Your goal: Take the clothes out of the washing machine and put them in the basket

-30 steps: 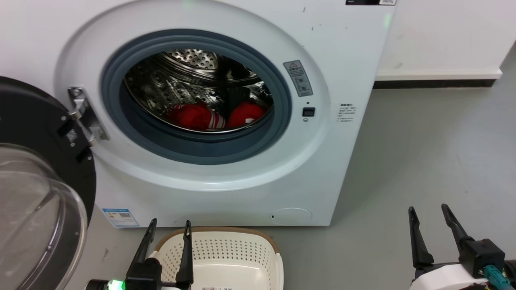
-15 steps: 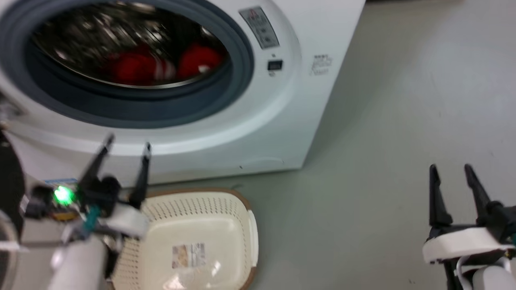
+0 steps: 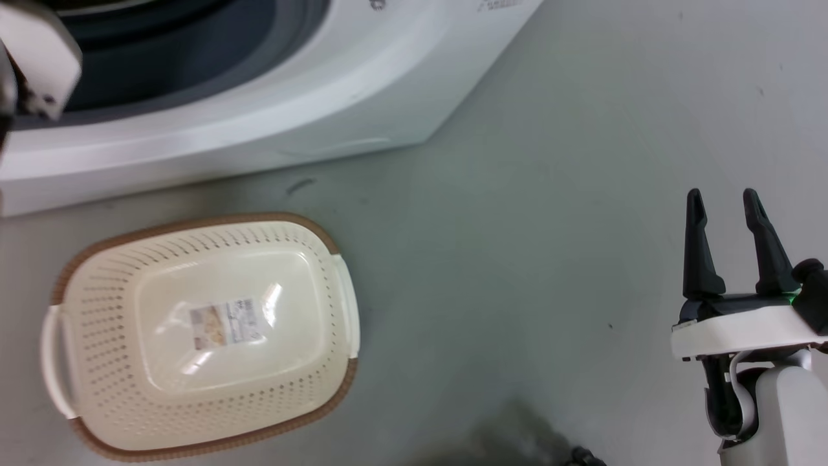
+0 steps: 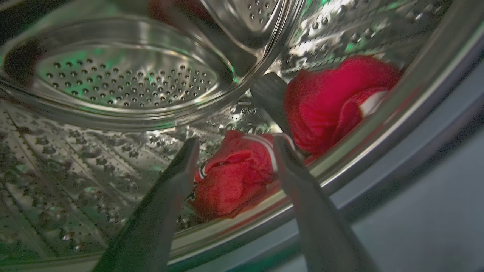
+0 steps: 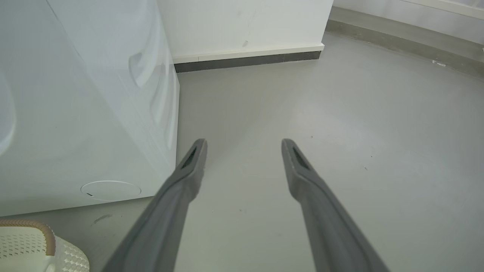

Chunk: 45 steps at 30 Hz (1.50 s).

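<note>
At the drum lip: found left gripper spread apart before clothes; found right gripper parted above bare floor.

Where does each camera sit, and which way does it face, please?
Head view: high, facing down at basket, washing machine and floor; right fingers show.
Left wrist view: at the drum mouth, facing the clothes past left fingers.
Right wrist view: low, facing along the floor past right fingers.
Shared: head and right wrist both show the basket.
</note>
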Motion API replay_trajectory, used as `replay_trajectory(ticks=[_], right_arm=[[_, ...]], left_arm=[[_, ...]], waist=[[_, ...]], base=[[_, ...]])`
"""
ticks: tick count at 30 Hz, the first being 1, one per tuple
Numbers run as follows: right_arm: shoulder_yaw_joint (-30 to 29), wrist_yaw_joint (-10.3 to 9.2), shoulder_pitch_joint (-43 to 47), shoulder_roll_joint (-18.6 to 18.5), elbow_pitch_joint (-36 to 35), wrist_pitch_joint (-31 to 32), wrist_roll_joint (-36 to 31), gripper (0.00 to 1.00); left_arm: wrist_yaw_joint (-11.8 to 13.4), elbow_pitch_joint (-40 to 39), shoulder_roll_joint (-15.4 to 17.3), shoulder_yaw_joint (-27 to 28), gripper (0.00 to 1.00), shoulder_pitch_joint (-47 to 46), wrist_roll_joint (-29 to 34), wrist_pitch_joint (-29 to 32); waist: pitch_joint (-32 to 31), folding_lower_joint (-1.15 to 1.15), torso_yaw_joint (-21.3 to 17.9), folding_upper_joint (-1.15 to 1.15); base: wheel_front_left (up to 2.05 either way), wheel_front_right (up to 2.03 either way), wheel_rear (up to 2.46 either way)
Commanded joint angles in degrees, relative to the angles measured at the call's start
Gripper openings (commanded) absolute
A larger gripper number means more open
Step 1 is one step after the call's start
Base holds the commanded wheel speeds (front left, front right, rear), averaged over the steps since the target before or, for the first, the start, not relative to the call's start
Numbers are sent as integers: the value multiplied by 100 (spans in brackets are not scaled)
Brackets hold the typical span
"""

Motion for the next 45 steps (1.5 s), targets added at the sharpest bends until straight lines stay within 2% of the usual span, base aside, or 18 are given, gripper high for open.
replay_trajectory(ticks=[1,8,14,17,21,26,34,35,36,40,45], right_arm=[[24,-4,-98,7,-34,-12,79,100],[174,-4,-239,6,-240,-12,325,100],[394,-4,-220,8,-345,-12,493,100],[516,-4,-180,8,-363,-12,563,100],[577,-4,-151,7,-408,-12,601,100],[609,-4,-165,8,-447,-12,628,100],[670,-4,-220,7,-516,-12,650,100],[666,-4,-229,7,-524,-12,652,100],[660,-4,-238,6,-529,-12,651,100],[634,-4,-276,7,-557,-12,614,100],[575,-4,-297,6,-540,-12,531,100]], left_arm=[[0,106,101,-238,100,-353,-110,174],[2,788,714,-1567,100,-2245,-967,1371],[2,1206,1141,-2298,100,-3370,-1550,2394],[1,1359,1231,-2369,100,-3763,-1887,2852],[2,1424,1328,-2552,100,-4016,-2023,3319],[42,1399,1459,-2703,100,-4112,-1906,3704],[100,1387,1574,-2657,100,-3819,-2157,4020],[94,1397,1568,-2649,47,-3814,-2199,4034],[96,1425,1563,-2631,0,-3801,-2234,4047],[112,1440,1533,-2600,0,-3828,-2291,3839],[153,1571,1411,-2564,0,-3856,-2318,3177]], waist=[[444,-2,-287,0],[967,-2,-541,0],[1267,-2,-785,0],[1384,-2,-869,0],[1492,-2,-909,0],[1576,-2,-921,0],[1682,-2,-936,0],[1687,-2,-933,0],[1689,-2,-928,0],[1670,-2,-889,0],[1517,-2,-802,0]], base=[[0,0,0],[0,0,0],[0,0,0],[0,0,0],[0,0,0],[0,0,0],[0,0,0],[0,0,0],[0,0,0],[0,0,0],[0,0,0]])
